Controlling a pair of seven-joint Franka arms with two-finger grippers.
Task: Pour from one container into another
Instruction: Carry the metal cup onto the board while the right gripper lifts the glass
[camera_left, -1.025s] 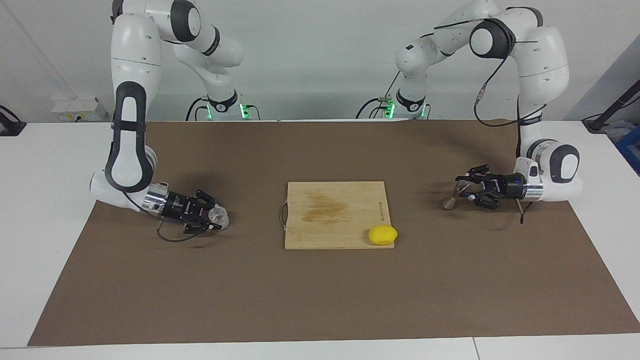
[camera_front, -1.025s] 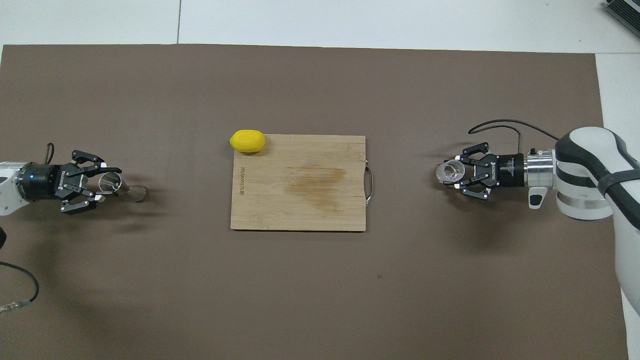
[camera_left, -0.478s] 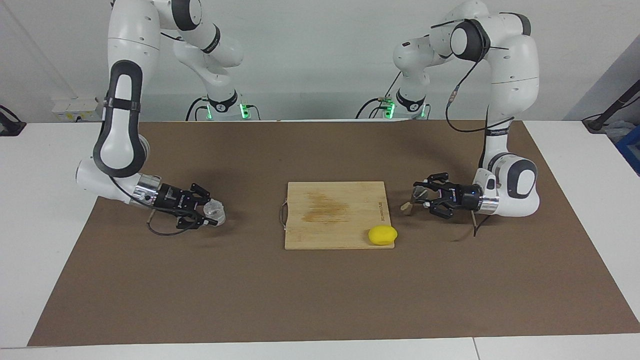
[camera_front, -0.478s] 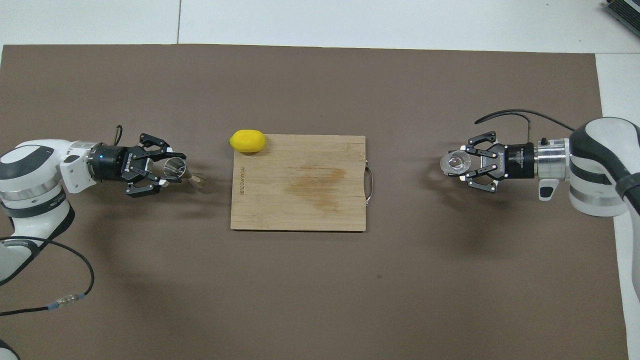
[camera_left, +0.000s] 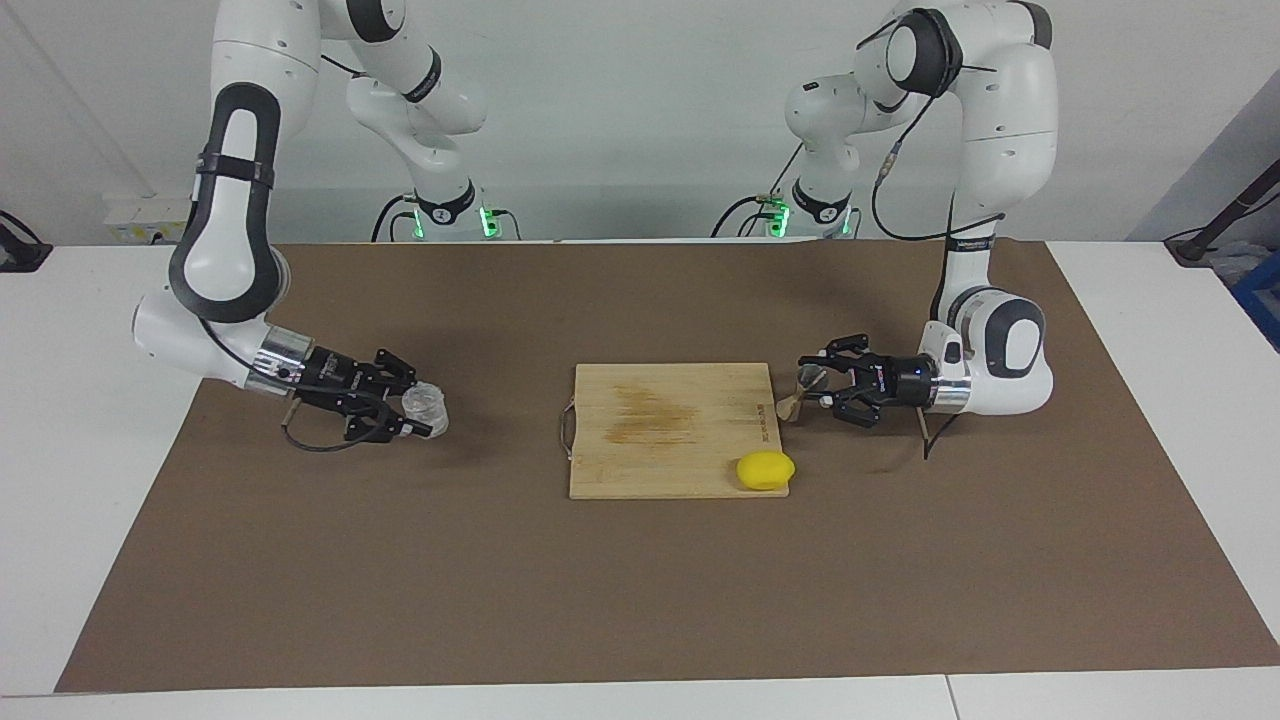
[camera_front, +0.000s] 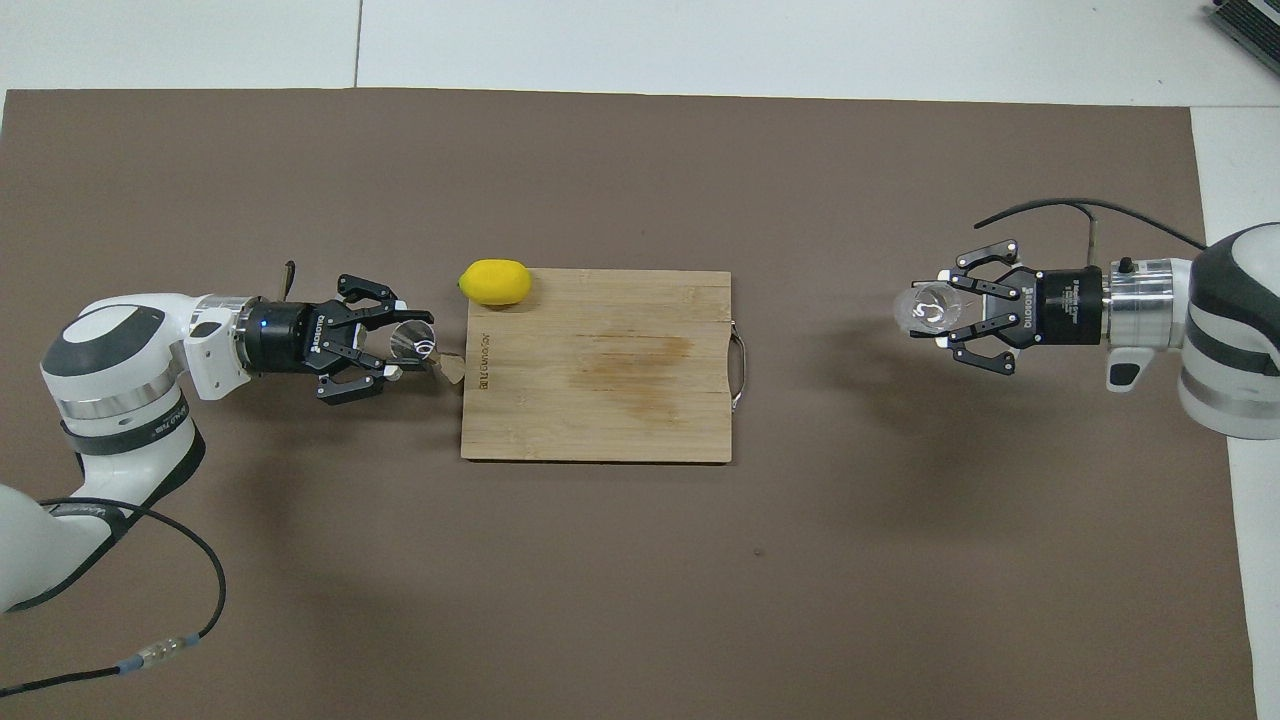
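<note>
Currently, both arms loaded, left one closing on centre.
Left gripper (camera_left: 812, 392): fingers clamped on the jigger (camera_left: 797, 393), over the mat just off the cutting board (camera_left: 670, 430) edge at the left arm's end.
Right gripper (camera_left: 415, 410): fingers clamped on the glass cup (camera_left: 425, 403), held over the mat toward the right arm's end.
Key relation: board lies between cup and jigger; they're well apart. Jigger's axis is tilted, needs righting.
Change: left arm has come in a long way; right has mainly risen.
Lemon (camera_left: 765, 469): on the board corner.

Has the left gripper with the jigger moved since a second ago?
Yes. The left gripper, holding the jigger, moved toward the cutting board, now beside its edge.
</note>
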